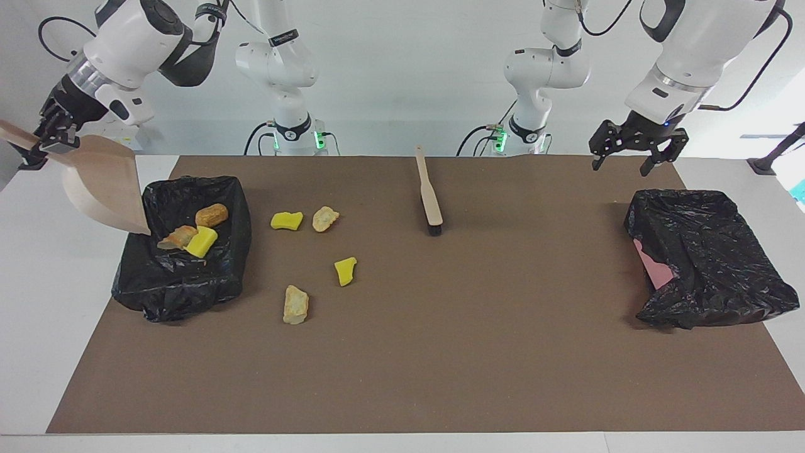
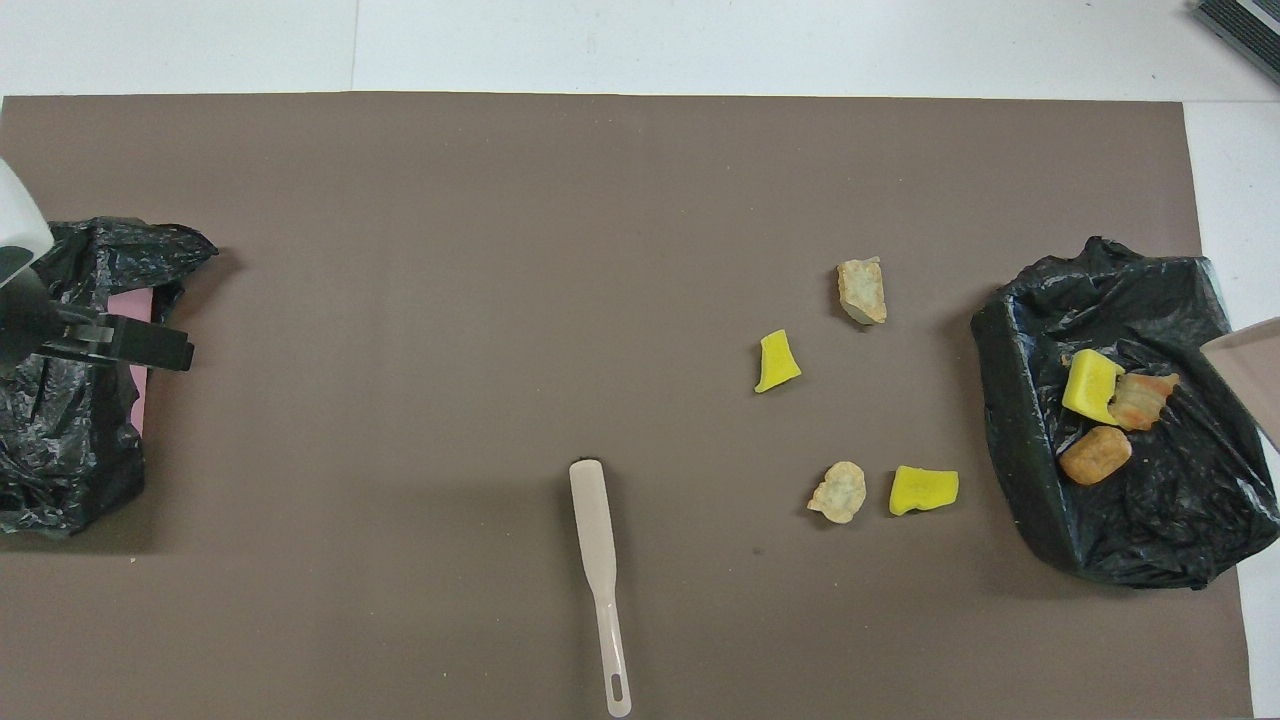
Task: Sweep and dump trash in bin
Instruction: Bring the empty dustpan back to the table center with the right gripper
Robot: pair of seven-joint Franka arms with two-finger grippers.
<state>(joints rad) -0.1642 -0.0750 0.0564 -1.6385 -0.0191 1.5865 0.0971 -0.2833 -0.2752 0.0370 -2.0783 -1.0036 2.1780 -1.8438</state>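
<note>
Tilting over the lined bin (image 1: 182, 277), the dustpan (image 1: 104, 185) clenched in the right end effector (image 1: 53, 135) could snag the liner on withdrawal and spill the three dumped scraps (image 1: 195, 229), while four scraps (image 1: 314, 251) lie on the table (image 1: 440, 346) at the bin's 3 o'clock in the facing view, and the left end effector (image 1: 635, 148) waits released.

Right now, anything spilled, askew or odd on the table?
Yes: the bin at the left arm's end of the table looks collapsed. Its black liner is crumpled over the top, with pink showing at one side. Four scraps lie unswept on the mat.
</note>
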